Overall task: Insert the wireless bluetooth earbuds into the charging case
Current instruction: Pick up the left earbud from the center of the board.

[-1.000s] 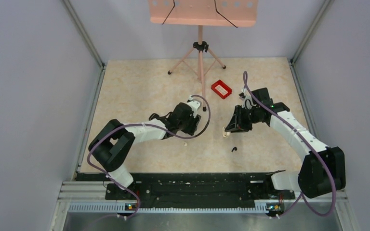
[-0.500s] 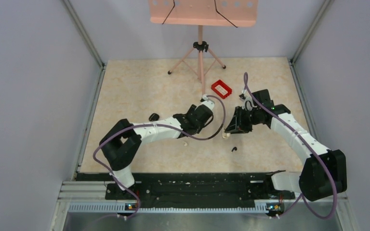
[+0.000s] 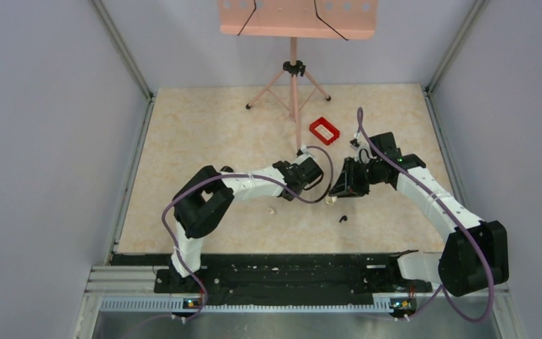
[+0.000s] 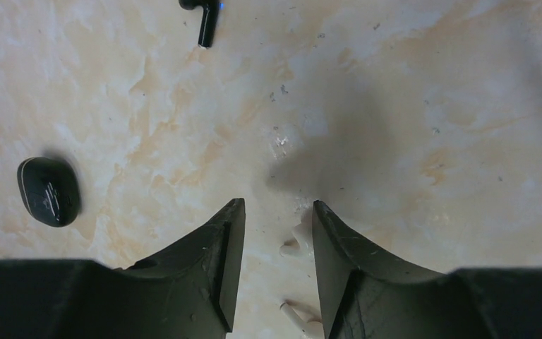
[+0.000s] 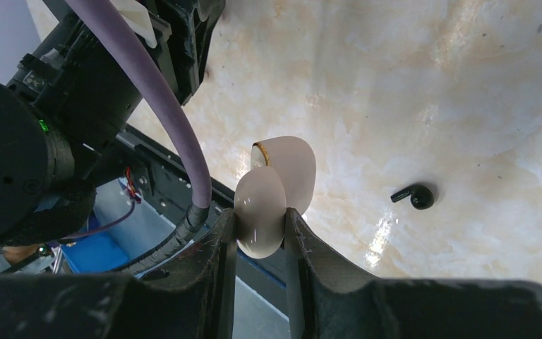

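Left gripper (image 4: 275, 212) swinging centreward, gaping empty.
I am clamping the pale case (image 5: 282, 169) in the right gripper (image 5: 260, 215); earbud (image 5: 415, 195) lying loose.

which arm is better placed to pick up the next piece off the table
Left. The left gripper is open over small white pieces on the table; the right gripper is shut on a white case.

Left arm (image 3: 243, 183) reaches forward-right to mid-table, elbow raised. Left gripper (image 4: 276, 206) aimed down, jaws apart, nothing between. Right arm (image 3: 427, 194) extends forward-left, wrist tipped down. Right gripper (image 5: 260, 213) clamped on pale clamshell piece (image 5: 282, 166). Grippers near each other, apart.
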